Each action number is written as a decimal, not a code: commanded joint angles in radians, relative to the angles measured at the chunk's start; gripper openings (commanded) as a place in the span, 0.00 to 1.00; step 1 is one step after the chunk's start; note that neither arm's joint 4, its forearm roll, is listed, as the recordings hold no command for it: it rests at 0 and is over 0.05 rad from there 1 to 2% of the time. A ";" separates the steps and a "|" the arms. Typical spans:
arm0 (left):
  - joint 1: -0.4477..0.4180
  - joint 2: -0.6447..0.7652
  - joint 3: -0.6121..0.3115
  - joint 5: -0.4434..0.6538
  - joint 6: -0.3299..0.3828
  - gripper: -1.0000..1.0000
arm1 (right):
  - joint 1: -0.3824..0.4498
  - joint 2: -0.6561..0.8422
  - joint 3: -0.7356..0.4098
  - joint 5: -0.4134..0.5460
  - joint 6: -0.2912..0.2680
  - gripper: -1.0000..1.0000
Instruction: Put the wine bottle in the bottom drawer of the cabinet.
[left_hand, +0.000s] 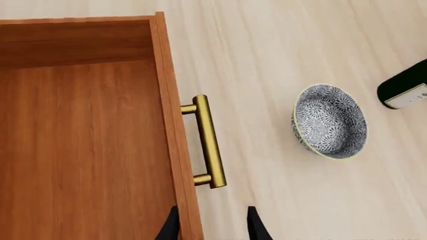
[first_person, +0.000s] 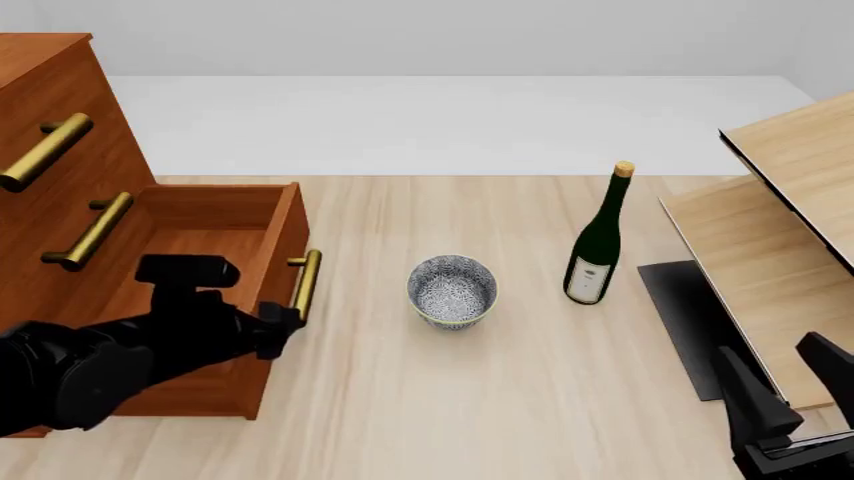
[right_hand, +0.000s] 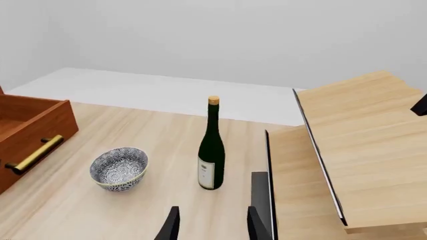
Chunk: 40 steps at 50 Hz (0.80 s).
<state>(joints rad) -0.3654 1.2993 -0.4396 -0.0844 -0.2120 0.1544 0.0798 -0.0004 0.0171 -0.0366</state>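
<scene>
My left hand sits at the front of the bottom drawer, low on the left of the front view, with its fingers spread and nothing between them. In its wrist view the two dark fingertips straddle the drawer's front board just short of the brass handle, without gripping it. My right hand waits in the lower right corner of the front view, fingers apart and empty, pointing up the table toward the bottle.

The first part of the job looks done: the bottom drawer stands pulled out of the cabinet, and its wooden floor is bare. The second part has not begun. The wine bottle stands upright on the table right of centre, well apart from the drawer, with a patterned bowl between the two. The pale slanted wooden panels fill the right edge of that view, just beside the bottle's side of the table.

What is left, as I judge it: pick up the bottle with my right hand, carry it over or around the bowl, and set it into the drawer. My left arm stretches low along the drawer's side and may need to move away from the opening before the bottle comes across.
</scene>
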 joint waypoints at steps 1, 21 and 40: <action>-0.065 -0.102 -0.039 0.058 -0.044 1.00 | 0.004 0.004 0.000 -0.001 -0.001 1.00; -0.094 -0.342 -0.181 0.320 0.022 1.00 | 0.010 0.006 0.000 -0.006 -0.002 1.00; -0.144 -0.385 -0.296 0.297 0.114 1.00 | 0.018 -0.010 0.000 -0.009 -0.004 1.00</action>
<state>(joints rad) -0.4866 0.9377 -0.6815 0.2296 -0.1418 0.1684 0.0767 -0.0005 0.0108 -0.0417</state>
